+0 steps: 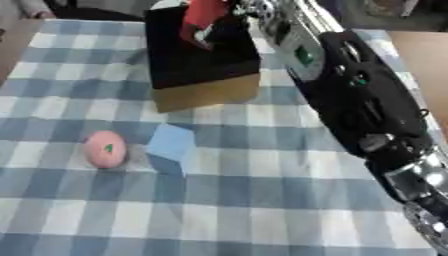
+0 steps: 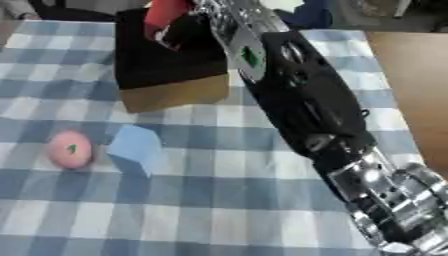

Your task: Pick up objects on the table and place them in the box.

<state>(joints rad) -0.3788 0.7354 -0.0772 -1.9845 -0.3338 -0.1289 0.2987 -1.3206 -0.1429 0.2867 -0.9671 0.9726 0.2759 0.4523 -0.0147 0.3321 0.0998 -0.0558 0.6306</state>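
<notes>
My right arm reaches from the lower right across the table to the box [image 1: 210,92], which is black inside with a tan cardboard front. My right hand [image 2: 194,25] hangs over the box opening, shut on a red object [image 1: 205,12] that sits just above the dark interior. The fingers are hard to tell from the black box behind them. A pink ball [image 1: 105,148] with a small green mark lies on the cloth at the left. Just right of it stands a light blue block [image 1: 171,144]. My left hand shows in neither view.
A blue and white checked cloth [image 1: 227,200] covers the table. A bare wooden surface [image 1: 429,55] lies beyond the cloth's right edge. My forearm [image 1: 359,100] covers the right part of the table.
</notes>
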